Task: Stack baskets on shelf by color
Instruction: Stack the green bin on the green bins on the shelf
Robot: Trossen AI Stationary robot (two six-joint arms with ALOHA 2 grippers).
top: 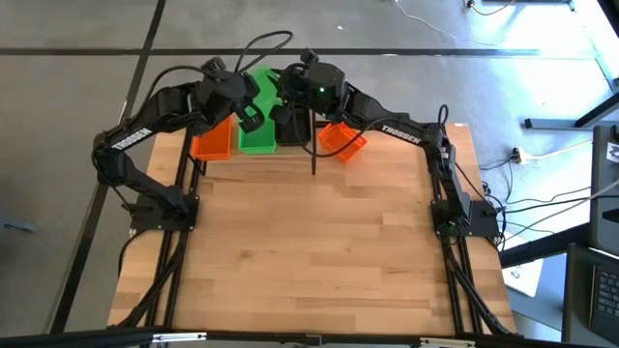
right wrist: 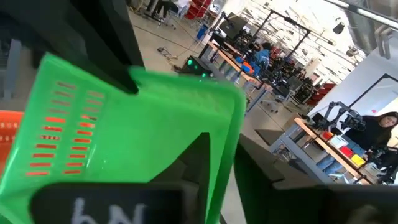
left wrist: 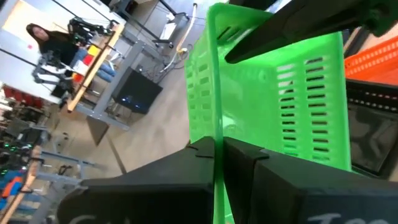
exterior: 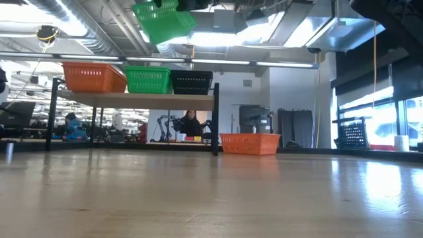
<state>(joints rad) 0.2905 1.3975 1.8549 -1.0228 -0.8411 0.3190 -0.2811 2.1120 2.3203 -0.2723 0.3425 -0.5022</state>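
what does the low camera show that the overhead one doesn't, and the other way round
Only the low view: a person in the room behind. Only the high view: both arms meeting over the shelf's far end, left gripper and right gripper at the lifted green basket. Both: that lifted basket, orange, green and black baskets on the shelf, and an orange basket on the table.

Left gripper (left wrist: pixel 217 152) clamped; right gripper (right wrist: pixel 224 165) astride (raised).

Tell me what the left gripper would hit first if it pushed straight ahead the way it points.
Nothing new: the left gripper is already shut on the rim of a green basket held in the air, so that basket fills its line. Beyond it, probably the right gripper at the same basket, though depth is unclear.
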